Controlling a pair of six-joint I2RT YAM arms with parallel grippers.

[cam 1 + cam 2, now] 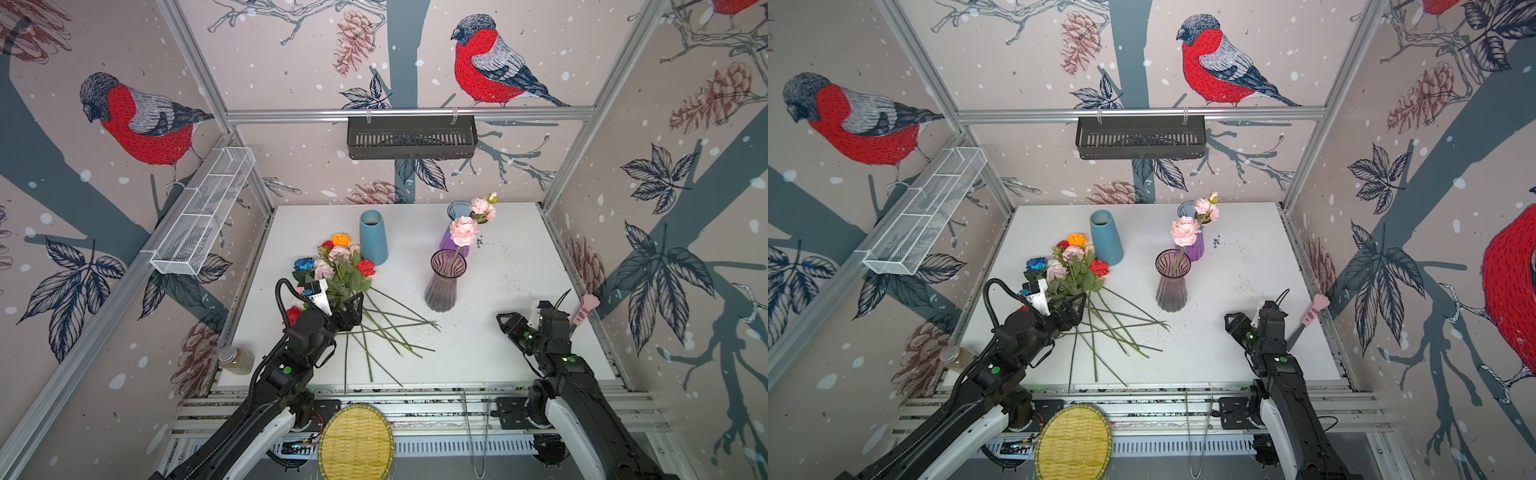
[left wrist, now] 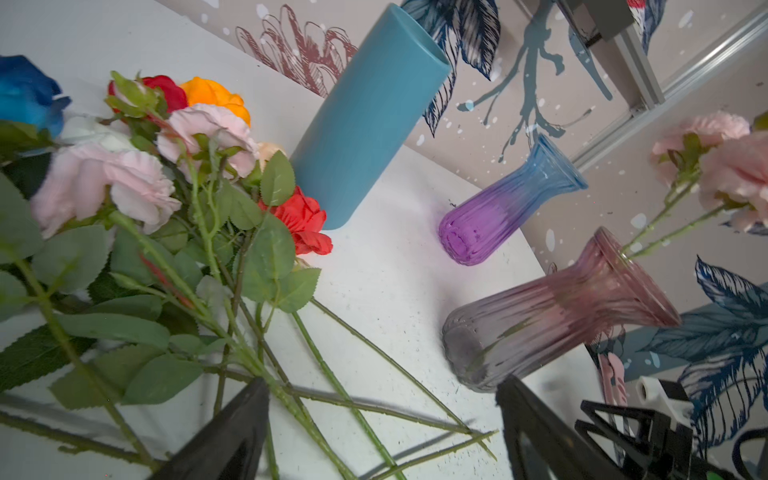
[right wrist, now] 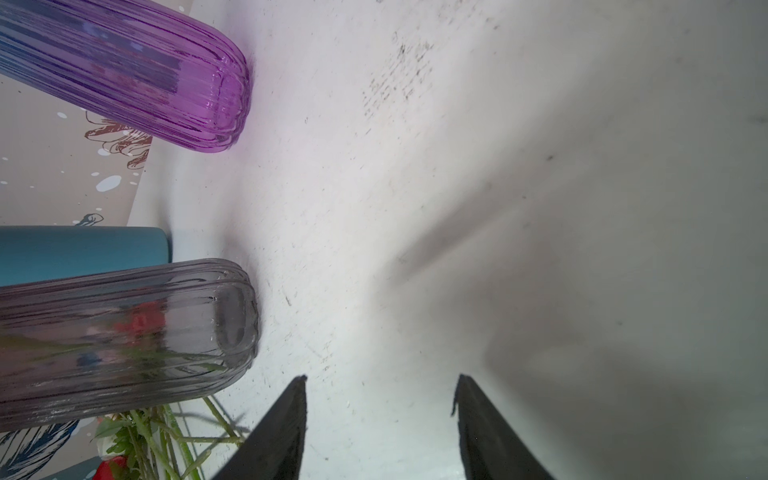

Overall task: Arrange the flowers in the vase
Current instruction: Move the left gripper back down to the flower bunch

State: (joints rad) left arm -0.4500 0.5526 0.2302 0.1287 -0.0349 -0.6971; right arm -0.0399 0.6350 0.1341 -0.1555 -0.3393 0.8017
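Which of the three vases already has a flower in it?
The smoky pink ribbed glass vase, the one at the front: the pink carnation spray stands in it. The teal vase and the blue-purple glass vase show no stems.

Tabletop [image 1: 498,353]: white, flat, marked with scattered dark specks [image 1: 479,241], densest at the back right and near the stem ends.

Left half: flowers [image 1: 340,266] lying loose in a heap, blooms toward the back, bare stems fanned and crossing toward the front centre.

Just beside the blooms: teal cone vase [image 1: 373,243], upright.

Centre: smoky pink glass vase [image 1: 442,286], upright, apart from the stems.

Behind it, near the back: purple glass vase [image 1: 1196,249], upright.
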